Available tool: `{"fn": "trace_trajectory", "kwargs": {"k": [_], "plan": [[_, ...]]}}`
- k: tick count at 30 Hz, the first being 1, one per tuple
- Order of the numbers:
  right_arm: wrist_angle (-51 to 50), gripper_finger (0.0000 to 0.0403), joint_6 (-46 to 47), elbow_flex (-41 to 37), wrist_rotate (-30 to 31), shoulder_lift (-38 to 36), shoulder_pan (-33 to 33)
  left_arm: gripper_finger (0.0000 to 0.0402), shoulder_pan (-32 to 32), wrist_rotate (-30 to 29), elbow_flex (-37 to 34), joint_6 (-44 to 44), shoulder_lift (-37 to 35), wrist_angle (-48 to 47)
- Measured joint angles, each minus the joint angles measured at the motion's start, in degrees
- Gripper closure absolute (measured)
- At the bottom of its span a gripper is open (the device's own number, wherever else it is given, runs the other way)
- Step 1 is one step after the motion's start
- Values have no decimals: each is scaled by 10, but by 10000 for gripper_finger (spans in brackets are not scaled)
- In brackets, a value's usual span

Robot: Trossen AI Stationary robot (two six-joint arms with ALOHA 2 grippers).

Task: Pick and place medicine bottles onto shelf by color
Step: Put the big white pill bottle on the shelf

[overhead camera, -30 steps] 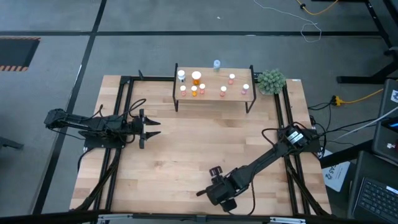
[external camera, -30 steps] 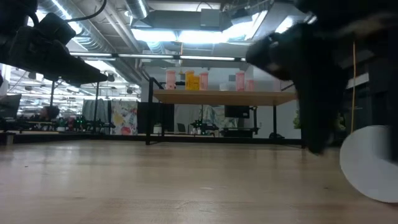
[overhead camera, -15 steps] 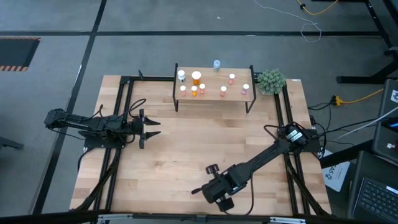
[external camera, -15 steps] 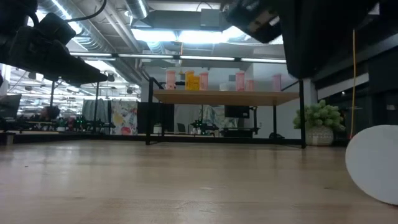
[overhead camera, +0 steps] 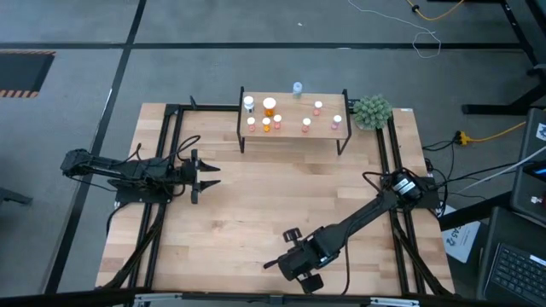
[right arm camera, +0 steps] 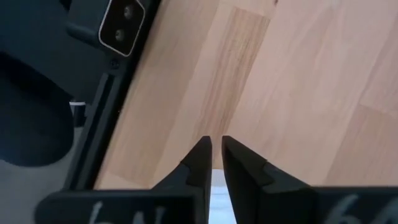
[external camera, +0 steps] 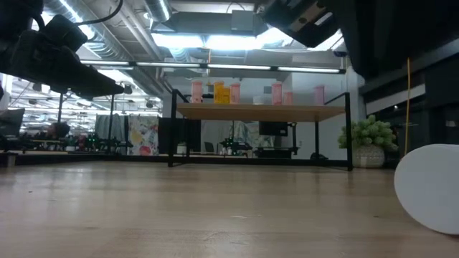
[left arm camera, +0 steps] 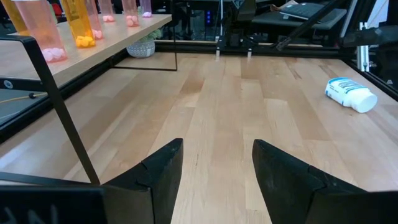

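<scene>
Far from the shelf (overhead camera: 290, 130), a white bottle (left arm camera: 351, 95) lies on its side just under the right fingers (right arm camera: 200, 162), shut and empty. Left fingers (left arm camera: 158, 171) wait open, farther off.

Overhead: straight down on the whole table (overhead camera: 256, 213), both arms and the shelf (overhead camera: 294, 119) in frame. Low: at tabletop level, level across the boards toward the shelf (external camera: 262, 111) and the room behind. Left wrist: forward past the left gripper (left arm camera: 217, 171), shelf edge ahead and to one side. Right wrist: close over bare wood beyond the right gripper (right arm camera: 216, 163), pointing steeply down, apparently at the table's edge rail.
</scene>
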Motion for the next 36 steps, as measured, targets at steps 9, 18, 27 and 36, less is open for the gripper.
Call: {"fn": "trace_trajectory", "kwargs": {"k": [9,18,27,36], "plan": [[-41,302,131,0,4,0,1,212,0,0,0,0,0,0],[-40,176,129,0,5,0,10,212,0,0,0,0,0,0],[-42,160,124,0,6,21,18,212,0,0,0,0,0,0],[-74,160,102,-1,5,47,18,212,0,0,0,0,0,0]]}}
